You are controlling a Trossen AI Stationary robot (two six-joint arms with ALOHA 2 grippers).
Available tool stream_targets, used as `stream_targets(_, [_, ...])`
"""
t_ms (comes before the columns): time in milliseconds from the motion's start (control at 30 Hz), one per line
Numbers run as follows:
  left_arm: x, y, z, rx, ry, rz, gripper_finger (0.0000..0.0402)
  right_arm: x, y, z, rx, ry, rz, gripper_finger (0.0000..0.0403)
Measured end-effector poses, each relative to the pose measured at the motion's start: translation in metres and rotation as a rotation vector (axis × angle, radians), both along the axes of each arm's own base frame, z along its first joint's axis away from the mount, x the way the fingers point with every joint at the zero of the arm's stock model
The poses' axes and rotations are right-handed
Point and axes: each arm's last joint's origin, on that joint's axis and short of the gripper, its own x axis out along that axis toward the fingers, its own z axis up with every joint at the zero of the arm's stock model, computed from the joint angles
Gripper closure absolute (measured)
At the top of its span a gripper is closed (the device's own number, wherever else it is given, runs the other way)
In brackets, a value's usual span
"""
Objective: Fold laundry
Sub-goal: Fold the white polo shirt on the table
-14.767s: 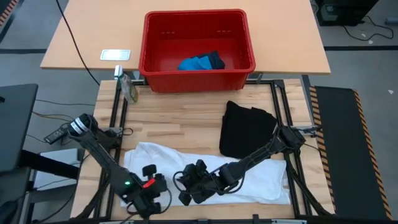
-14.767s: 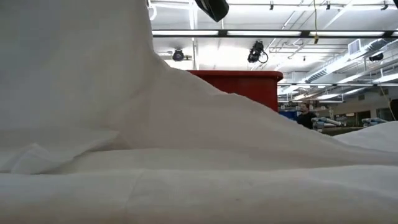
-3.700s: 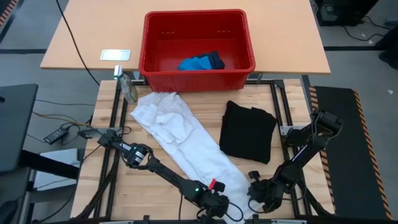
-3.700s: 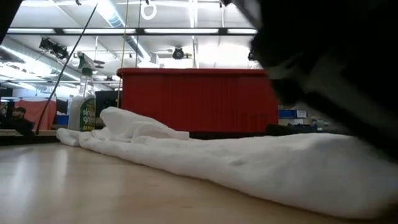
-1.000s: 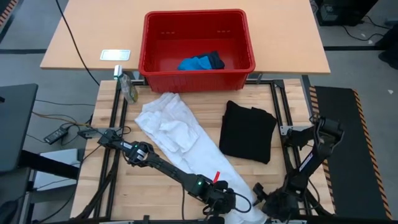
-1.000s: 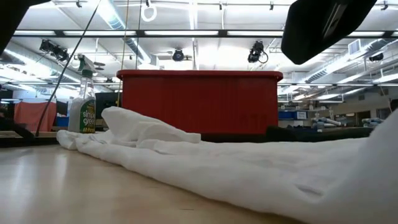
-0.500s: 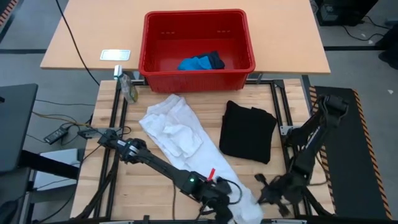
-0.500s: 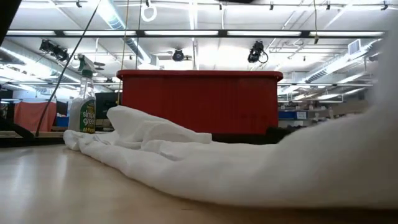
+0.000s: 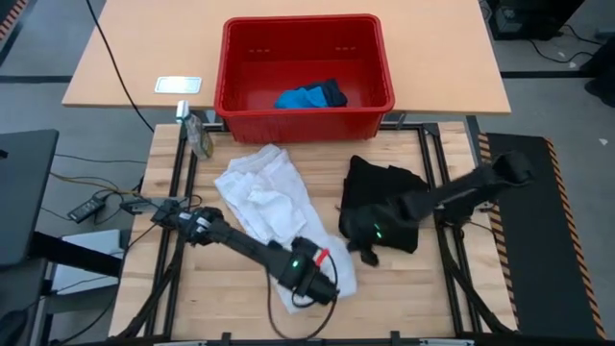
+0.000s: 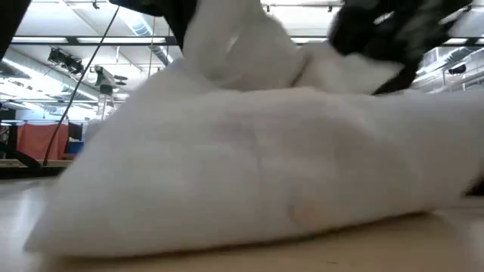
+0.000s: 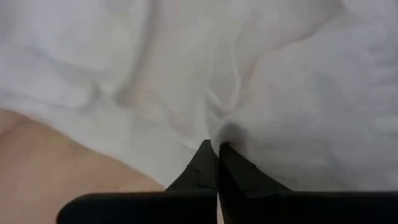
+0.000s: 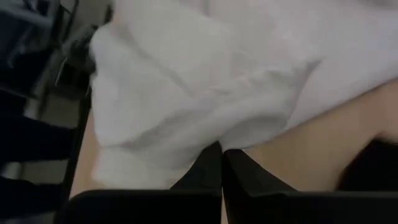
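The white garment (image 9: 264, 197) lies slantwise on the table, its far end by the red basket (image 9: 303, 21) and its near end raised and bunched. My left gripper (image 9: 312, 286) is shut on that near end. My right gripper (image 9: 365, 252) is shut on it close by, over the near left corner of the folded black shirt (image 9: 389, 197). The small blue piece (image 9: 307, 96) lies in the basket. In the low view the white garment (image 10: 249, 151) rises in a heap under both grippers. My left gripper pinches a bunched fold of the white garment's near end (image 11: 217, 134) between its two fingers, coming steeply from above. Creases run out from the pinch. The cloth is lifted there and the rest lies on the table. My right gripper pinches the white garment's near end (image 12: 208, 142) between its two fingers, slanting down from the table's right side. One layer or several, I cannot tell. The cloth rises to the hold and its lower part (image 10: 227, 219) rests on the table.
A spray bottle (image 9: 197, 135) stands at the table's far left corner. The red basket sits on a second table beyond the far edge. Bare wood shows along the near edge and at the near right.
My right gripper has shut on the white garment's near end at the near right corner and swung toward the table's middle, sinking. My left gripper has risen and moved toward the far edge, turning. The garment's near end has lifted and bunched; its far end has moved toward the basket.
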Motion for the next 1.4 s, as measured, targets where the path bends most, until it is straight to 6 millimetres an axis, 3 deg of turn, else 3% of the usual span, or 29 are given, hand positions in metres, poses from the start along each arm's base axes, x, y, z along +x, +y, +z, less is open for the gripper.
stream_targets(167, [0.009, 0.02, -0.001, -0.032, 0.038, -0.061, 0.0401, 0.032, -0.041, 0.002, 0.109, -0.026, 0.038, 0.0402])
stream_targets(333, [0.002, 0.027, 0.016, -0.033, 0.032, -0.108, 0.0401, 0.068, -0.055, 0.013, 0.112, -0.072, 0.114, 0.0402])
stream_targets(500, [-0.012, 0.035, 0.019, -0.04, 0.087, -0.16, 0.0401, 0.097, -0.066, 0.01, 0.101, -0.031, 0.114, 0.0402])
stream_targets(800, [-0.052, 0.061, 0.048, 0.029, 0.027, -0.183, 0.0401, 0.104, -0.079, 0.005, 0.093, 0.011, 0.061, 0.0403])
stream_targets(867, [-0.062, 0.067, 0.04, 0.028, -0.011, -0.172, 0.0401, 0.104, -0.081, 0.005, 0.091, 0.014, 0.048, 0.0403])
stream_targets(1033, [-0.072, 0.077, -0.006, -0.062, -0.184, -0.123, 0.0401, 0.104, -0.084, 0.004, 0.09, 0.018, 0.037, 0.0403])
stream_targets(1133, [-0.08, 0.082, -0.018, -0.115, -0.275, -0.054, 0.0401, 0.105, -0.085, 0.005, 0.062, 0.01, 0.009, 0.0403])
stream_targets(1267, [-0.103, 0.091, -0.033, -0.072, -0.165, 0.042, 0.0398, 0.11, -0.096, 0.007, 0.042, -0.047, -0.067, 0.0403])
stream_targets(1400, [-0.121, 0.1, -0.043, 0.011, -0.067, 0.142, 0.0378, 0.116, -0.111, -0.003, 0.064, -0.036, -0.181, 0.0391])
